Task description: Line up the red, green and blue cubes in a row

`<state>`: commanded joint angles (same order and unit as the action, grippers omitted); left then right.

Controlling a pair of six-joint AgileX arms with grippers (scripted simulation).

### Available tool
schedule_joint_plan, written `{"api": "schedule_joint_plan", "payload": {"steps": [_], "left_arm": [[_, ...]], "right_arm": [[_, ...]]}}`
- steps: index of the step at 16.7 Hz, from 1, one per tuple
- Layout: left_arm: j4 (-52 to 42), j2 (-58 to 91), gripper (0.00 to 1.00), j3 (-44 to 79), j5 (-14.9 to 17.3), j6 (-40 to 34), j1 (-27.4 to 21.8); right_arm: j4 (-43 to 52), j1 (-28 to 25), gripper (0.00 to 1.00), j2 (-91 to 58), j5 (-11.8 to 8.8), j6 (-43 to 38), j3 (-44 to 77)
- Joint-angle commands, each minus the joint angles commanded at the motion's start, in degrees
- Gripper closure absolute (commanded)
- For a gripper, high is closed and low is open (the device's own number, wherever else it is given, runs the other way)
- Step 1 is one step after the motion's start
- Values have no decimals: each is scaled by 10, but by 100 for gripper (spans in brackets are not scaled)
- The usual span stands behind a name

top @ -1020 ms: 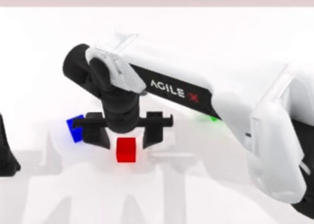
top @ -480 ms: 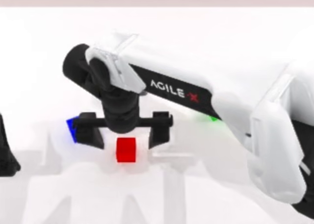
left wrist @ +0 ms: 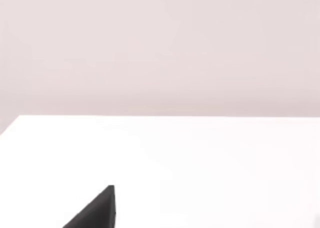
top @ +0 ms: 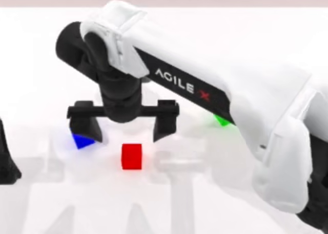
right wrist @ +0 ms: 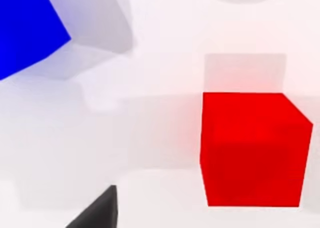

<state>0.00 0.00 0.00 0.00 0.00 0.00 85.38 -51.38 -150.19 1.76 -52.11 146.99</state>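
Rendered simulation scene: featureless white surface (top: 46, 49), flat-shaded cubes, plain pale backdrop (left wrist: 160, 48) behind the surface.

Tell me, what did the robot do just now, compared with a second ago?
The right hand, fingers spread wide, lifted away from the red cube and holds nothing. More of the blue cube shows now. The red cube and green cube stayed put, and the left arm stayed parked at the left edge.

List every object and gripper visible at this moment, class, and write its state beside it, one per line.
red cube: resting on the table, free of any grip.
blue cube: on the table, partly hidden by a finger.
green cube: on the table, mostly hidden under the right arm.
right gripper: open, empty, above the cubes.
left gripper: parked at the table's left edge.
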Motion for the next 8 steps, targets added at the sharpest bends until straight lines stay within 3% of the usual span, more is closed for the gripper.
{"api": "schedule_joint_plan", "payload": {"steps": [4, 8], "left_arm": [[0, 0, 0, 0, 0, 0, 0], [0, 0, 0, 0, 0, 0, 0]], "right_arm": [[67, -3, 0, -11, 0, 2, 78], [71, 1, 0, -9, 0, 2, 82]]}}
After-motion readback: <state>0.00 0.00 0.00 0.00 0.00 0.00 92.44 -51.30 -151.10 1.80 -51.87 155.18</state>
